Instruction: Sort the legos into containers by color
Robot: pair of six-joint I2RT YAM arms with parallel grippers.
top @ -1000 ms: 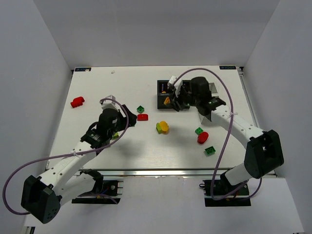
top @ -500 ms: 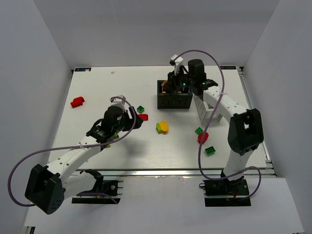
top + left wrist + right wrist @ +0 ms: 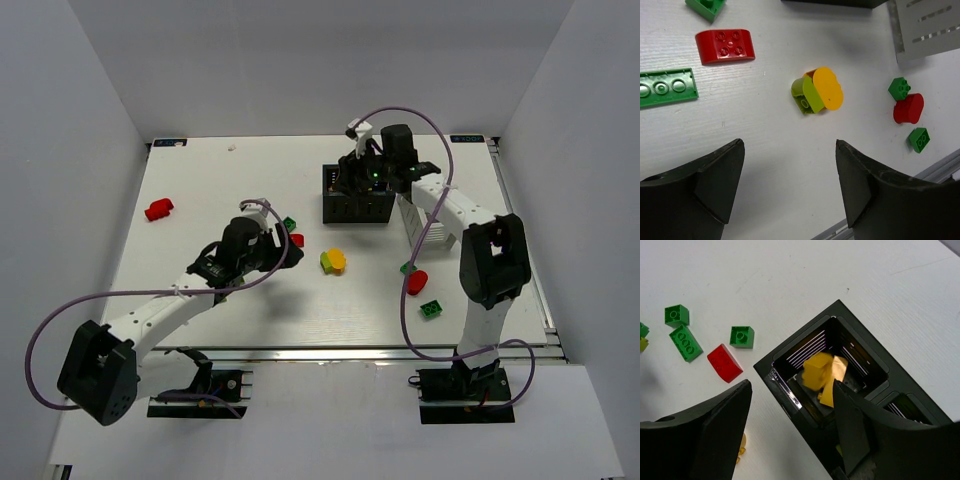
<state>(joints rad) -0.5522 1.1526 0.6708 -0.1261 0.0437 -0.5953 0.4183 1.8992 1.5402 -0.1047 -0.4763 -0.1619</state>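
The black box (image 3: pixel 332 208) stands at the back centre. My right gripper (image 3: pixel 358 176) hangs over its left compartment, open and empty (image 3: pixel 791 390). Blurred yellow bricks (image 3: pixel 822 374) lie inside that compartment, apart from the fingers. My left gripper (image 3: pixel 286 246) is open and empty (image 3: pixel 789 150) above bare table, next to a red brick (image 3: pixel 296 240) (image 3: pixel 725 46). A lime and orange stack (image 3: pixel 333 261) (image 3: pixel 817 91) lies ahead of it. A small green brick (image 3: pixel 289 223) and a flat green plate (image 3: pixel 665 87) lie near the red brick.
The white slatted basket (image 3: pixel 430 228) stands right of the box. A red rounded brick (image 3: pixel 416 281) and two green bricks (image 3: pixel 408 267) (image 3: pixel 431 309) lie at the right front. Another red brick (image 3: pixel 158 209) lies far left.
My right gripper carried a yellow-orange brick up over the box's left compartment and let it go. My left gripper moved right, toward the red brick.
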